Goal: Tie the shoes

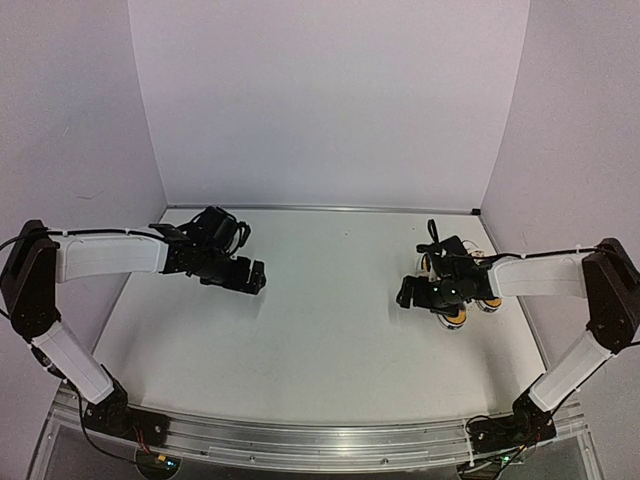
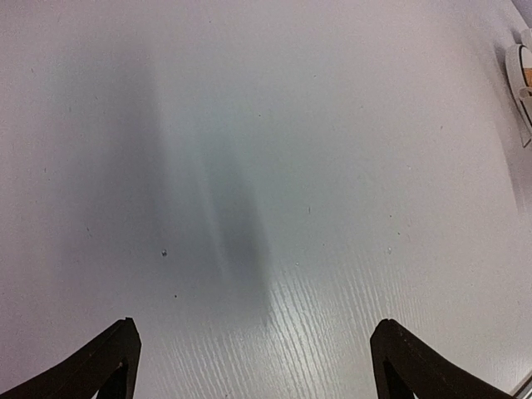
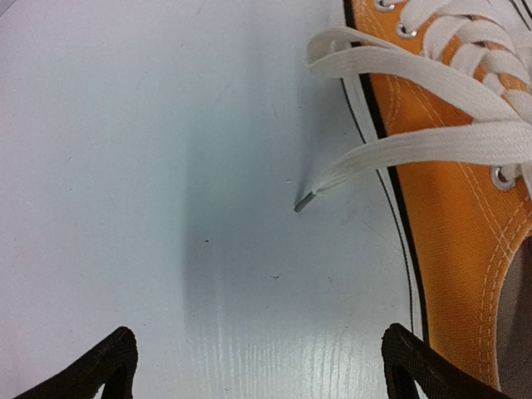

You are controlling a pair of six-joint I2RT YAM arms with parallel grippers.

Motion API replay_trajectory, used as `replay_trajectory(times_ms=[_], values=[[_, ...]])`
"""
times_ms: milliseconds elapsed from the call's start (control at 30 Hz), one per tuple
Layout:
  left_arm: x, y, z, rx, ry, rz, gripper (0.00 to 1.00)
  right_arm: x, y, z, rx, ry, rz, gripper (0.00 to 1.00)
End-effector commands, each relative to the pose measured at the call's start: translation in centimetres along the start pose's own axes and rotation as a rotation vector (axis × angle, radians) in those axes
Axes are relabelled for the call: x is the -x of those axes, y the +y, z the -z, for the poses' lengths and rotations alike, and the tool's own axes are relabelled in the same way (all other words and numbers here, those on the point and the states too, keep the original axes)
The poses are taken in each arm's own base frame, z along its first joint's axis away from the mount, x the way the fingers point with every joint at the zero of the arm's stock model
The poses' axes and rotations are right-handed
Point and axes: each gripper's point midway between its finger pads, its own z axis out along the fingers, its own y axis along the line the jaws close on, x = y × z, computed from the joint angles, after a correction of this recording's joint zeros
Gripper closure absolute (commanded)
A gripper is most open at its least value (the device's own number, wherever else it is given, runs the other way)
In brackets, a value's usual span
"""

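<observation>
Two orange-yellow shoes [image 1: 456,316] with white soles sit at the right of the table, mostly covered by my right arm. In the right wrist view one shoe [image 3: 453,208] fills the right side. Its white lace [image 3: 416,150] lies loose across the upper, and the lace tip [image 3: 304,202] rests on the table beside the sole. My right gripper [image 3: 258,341] hangs open just left of that shoe, holding nothing. My left gripper [image 1: 256,278] is far off at the table's left, open over bare table [image 2: 253,332]. A sliver of shoe [image 2: 522,83] shows at the left wrist view's right edge.
The white table [image 1: 320,330] is boxed in by white walls at the back and both sides. A metal rail [image 1: 320,440] runs along the near edge, where both arm bases sit.
</observation>
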Motion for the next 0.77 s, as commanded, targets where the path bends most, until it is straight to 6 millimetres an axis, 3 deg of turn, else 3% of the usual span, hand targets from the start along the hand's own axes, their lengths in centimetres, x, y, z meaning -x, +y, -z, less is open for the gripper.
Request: replay_trajectory(times_ms=[0, 233, 333, 400, 567, 733], values=[[3.5, -0.7, 1.4, -0.01, -0.096, -0.007, 0.0, 2.8, 3.9, 2.9, 0.135, -0.056, 0.103, 0.02], [6.6, 0.9, 5.3, 0.048, -0.203, 0.009, 0.0, 7.4, 11.1, 9.3, 0.406, -0.209, 0.258, 0.02], [7.5, 1.7, 6.7, 0.05, -0.24, 0.036, 0.0, 8.1, 13.2, 10.3, 0.492, -0.248, 0.294, 0.02], [7.1, 1.9, 6.6, 0.048, -0.234, 0.051, 0.0, 7.6, 14.6, 9.7, 0.541, -0.254, 0.313, 0.02], [3.2, 1.5, 3.6, -0.017, -0.145, 0.129, 0.0, 3.0, 17.3, 5.7, 0.591, -0.186, 0.35, 0.02], [0.6, 1.8, 2.4, -0.039, -0.118, 0.15, 0.0, 0.1, 18.3, 3.8, 0.612, -0.14, 0.358, 0.02]])
